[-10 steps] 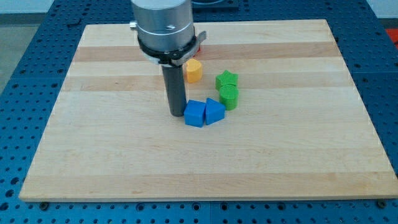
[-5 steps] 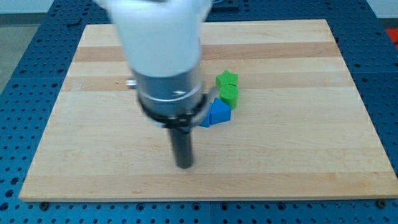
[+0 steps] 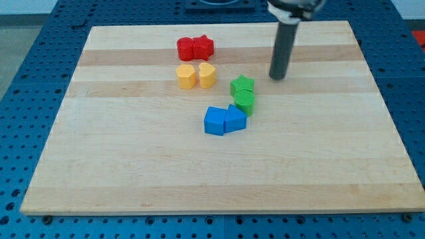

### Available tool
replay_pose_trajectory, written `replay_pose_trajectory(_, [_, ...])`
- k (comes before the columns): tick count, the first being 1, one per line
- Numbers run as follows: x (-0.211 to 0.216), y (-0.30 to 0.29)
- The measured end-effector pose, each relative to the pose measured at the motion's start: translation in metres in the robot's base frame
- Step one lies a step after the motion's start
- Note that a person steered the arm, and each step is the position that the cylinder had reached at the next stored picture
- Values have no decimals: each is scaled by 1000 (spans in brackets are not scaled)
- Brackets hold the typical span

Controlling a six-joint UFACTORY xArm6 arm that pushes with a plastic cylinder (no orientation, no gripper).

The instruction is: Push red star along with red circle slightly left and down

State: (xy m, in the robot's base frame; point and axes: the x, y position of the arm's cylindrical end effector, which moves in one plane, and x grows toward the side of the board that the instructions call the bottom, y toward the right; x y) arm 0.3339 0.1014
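Wooden board [image 3: 133, 172]: red star [image 3: 204, 47] left of my tip [image 3: 275, 78].

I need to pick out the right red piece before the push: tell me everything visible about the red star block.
The red star-shaped block looks like glossy moulded plastic, lying flat on the pale wooden board near the view's top. Its points are soft and hard to count at this size. Its left side touches the red round block, forming one red pair. Just below sit two yellow blocks, apart from it. My tip stands well to the view's right and lower, touching no block.
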Motion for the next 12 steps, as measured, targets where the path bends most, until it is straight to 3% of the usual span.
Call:
replay_pose_trajectory(1, [-46,-35])
replay_pose_trajectory(2, [-63,-73])
replay_pose_trajectory(7, [-67,-225])
replay_pose_trajectory(8, [-73,-234])
replay_pose_trajectory(10, [-110,-180])
replay_pose_trajectory(12, [-71,-144])
